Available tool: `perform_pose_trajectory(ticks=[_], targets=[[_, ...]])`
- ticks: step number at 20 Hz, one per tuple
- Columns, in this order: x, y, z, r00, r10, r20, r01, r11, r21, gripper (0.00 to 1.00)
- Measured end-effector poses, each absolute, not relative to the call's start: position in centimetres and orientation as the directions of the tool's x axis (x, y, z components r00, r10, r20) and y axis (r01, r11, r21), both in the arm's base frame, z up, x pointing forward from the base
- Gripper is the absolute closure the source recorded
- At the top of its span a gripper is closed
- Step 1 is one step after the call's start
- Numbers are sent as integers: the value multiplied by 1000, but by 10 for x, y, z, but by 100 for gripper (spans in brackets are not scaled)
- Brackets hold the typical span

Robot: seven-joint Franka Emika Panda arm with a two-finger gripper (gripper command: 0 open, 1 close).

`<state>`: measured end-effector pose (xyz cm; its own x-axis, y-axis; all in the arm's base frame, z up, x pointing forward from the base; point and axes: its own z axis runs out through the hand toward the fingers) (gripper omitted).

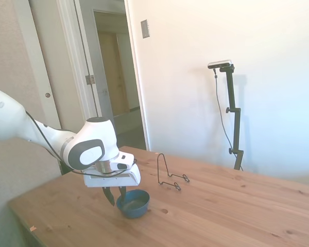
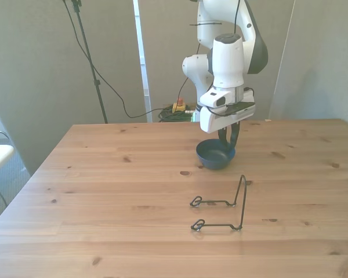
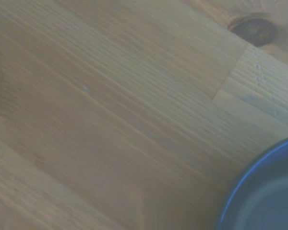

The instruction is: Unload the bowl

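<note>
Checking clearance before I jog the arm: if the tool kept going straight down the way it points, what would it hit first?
Most likely the bowl: the tool points down at its rim on the arm's side. Whether it already touches the rim is unclear. Just below lies the table.

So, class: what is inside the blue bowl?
Nothing shows inside the bowl. The gripper reaches down at its far rim, and its near wall hides part of the floor.
</note>
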<state>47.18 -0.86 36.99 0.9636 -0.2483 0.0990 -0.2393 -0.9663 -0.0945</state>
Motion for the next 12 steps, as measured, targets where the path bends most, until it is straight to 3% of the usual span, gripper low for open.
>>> perform_pose_trajectory(ticks=[8, 12], targets=[[479, -14, 381, 953, -278, 121, -266, -958, -104, 0], [488, -24, 400, 932, -325, 159, -309, -944, -116, 0]])
